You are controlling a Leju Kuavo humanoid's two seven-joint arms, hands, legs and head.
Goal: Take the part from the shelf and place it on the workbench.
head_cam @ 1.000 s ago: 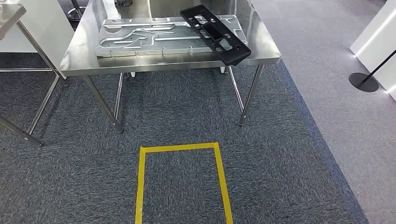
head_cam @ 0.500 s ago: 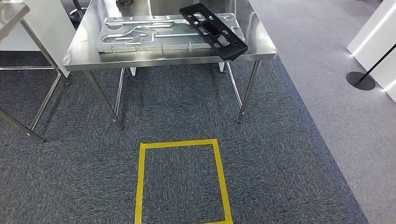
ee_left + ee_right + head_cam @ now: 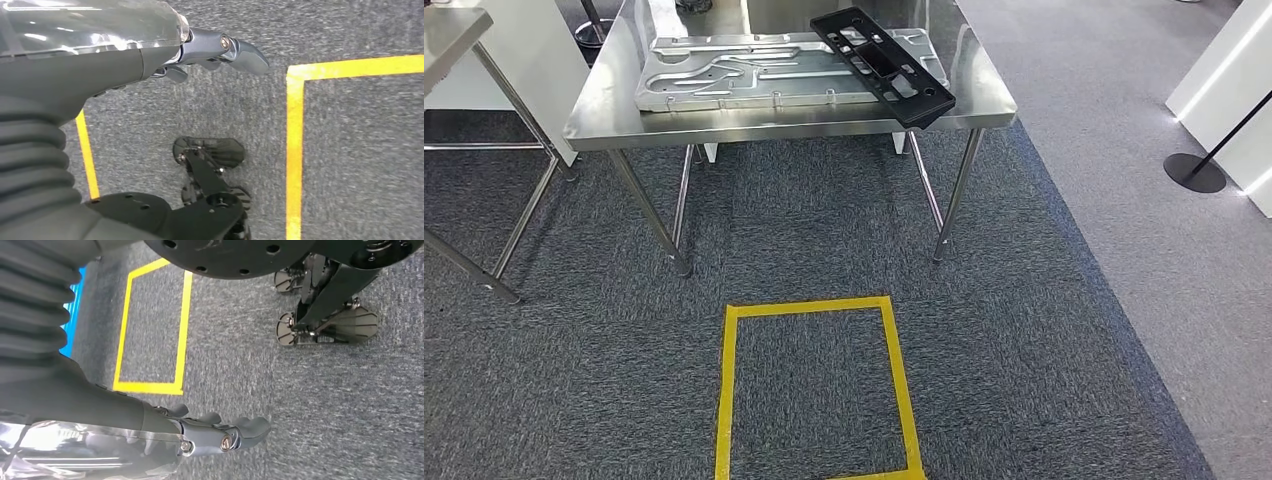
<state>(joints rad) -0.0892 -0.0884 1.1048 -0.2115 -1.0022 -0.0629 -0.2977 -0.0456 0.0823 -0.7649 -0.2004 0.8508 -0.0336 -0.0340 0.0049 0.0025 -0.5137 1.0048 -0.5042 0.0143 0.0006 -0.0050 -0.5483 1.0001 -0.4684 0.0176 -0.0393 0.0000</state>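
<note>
While hanging over carpet (image 3: 350, 150), left hand (image 3: 220, 50) (empty) and right hand (image 3: 220, 432) loosely uncurled.

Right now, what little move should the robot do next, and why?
Probably a step forward, toward the yellow square on the carpet. Both the left hand and the right hand hang low over the floor and hold nothing, while the black part lies on the steel table well ahead, seemingly out of reach. That is a guess; the part may be placed already.
</note>
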